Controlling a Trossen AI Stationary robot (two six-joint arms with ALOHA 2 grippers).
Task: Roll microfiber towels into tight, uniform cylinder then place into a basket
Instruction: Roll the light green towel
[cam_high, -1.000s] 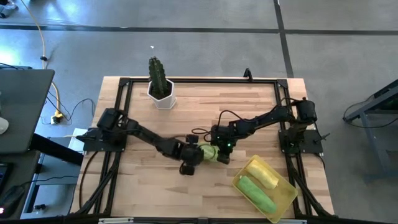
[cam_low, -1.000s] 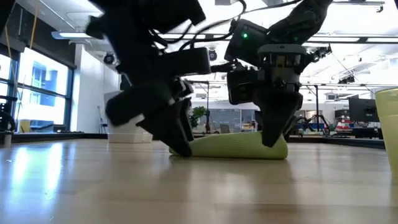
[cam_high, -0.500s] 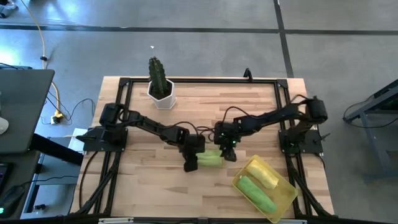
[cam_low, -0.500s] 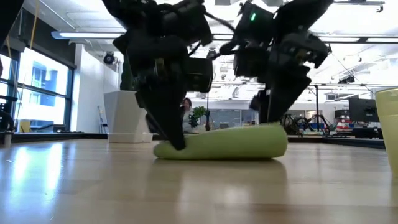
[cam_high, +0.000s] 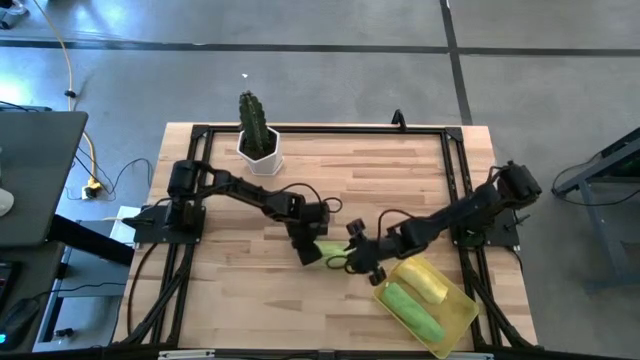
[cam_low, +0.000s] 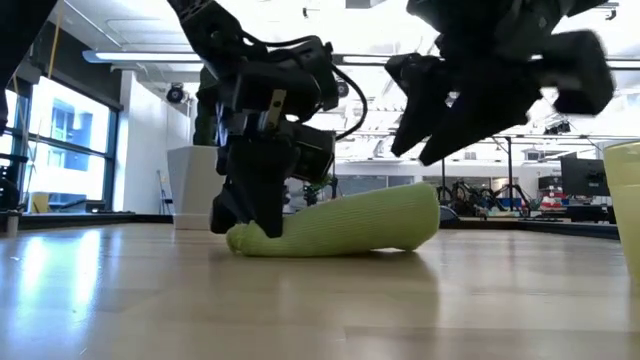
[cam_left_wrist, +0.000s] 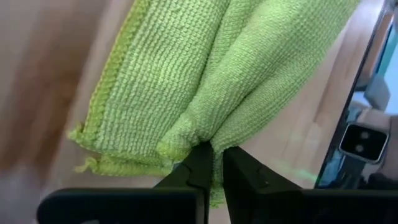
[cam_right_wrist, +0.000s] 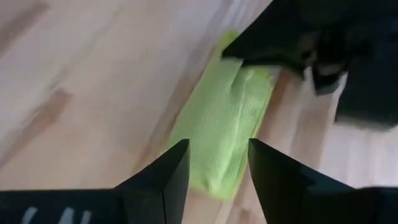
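On the wooden table (cam_high: 240, 300), the yellow basket (cam_high: 462, 318) held 2 rolled towels (cam_high: 416, 293) near the front right corner, while the left gripper (cam_high: 309, 252) pinched the third green towel (cam_low: 340, 225) mid-table and the right gripper (cam_high: 358, 262) hovered beside it, fingers apart, holding nothing.

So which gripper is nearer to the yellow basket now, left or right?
Right. The right gripper hovers just beside the basket, open above the green roll. The left gripper pinches the roll's far end.

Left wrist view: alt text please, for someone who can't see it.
The left gripper is shut, pinching one end of a rolled lime green towel that lies on the wooden table. A frayed hem edge shows beside the fingers.
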